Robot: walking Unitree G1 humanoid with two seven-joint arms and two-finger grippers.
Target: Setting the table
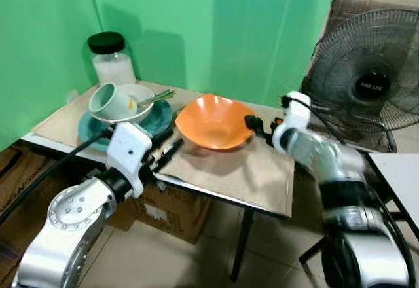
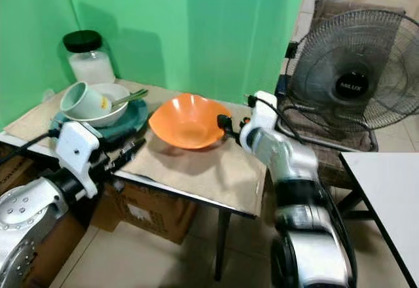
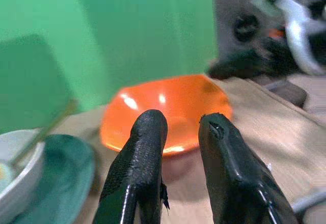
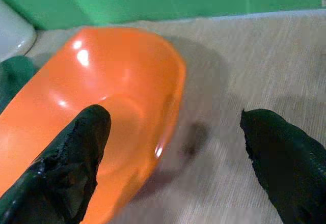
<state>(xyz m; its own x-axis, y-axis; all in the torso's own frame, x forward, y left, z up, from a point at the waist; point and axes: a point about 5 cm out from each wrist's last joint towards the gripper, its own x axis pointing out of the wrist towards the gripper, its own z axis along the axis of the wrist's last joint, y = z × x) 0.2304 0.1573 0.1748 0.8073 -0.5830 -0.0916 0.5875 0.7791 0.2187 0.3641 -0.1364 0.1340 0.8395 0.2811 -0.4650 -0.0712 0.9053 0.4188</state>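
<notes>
Orange bowl (image 1: 213,122) sat on a tan placemat (image 1: 249,173) at the middle of a small table (image 1: 46,141), upright.

Right gripper (image 4: 175,155) was at the bowl's right edge. Its fingers stood wide apart in the wrist view: one finger (image 4: 71,158) lay over the inside of the bowl, the other (image 4: 285,158) out over the bare mat, so the rim sat between them. Neither finger was clearly pressing on the rim; could not tell contact.

Left gripper (image 3: 175,132) hung at the near left edge of the table, pointing toward the bowl and short of it. Its two fingers were slightly apart with a narrow gap, nothing between them.

To the left of the bowl, a teal plate (image 1: 160,119) carried a white bowl (image 1: 141,93); a pale green cup (image 1: 108,99) lay tilted in that bowl, with a utensil (image 1: 157,97) leaning out toward the orange bowl. Behind the stack stood a glass jar (image 1: 112,59) with a black lid, close to the green wall (image 1: 216,26).

A standing fan (image 1: 370,82) was to the right of the table, behind the right arm. A cardboard box (image 1: 163,213) sat on the floor under the table.
</notes>
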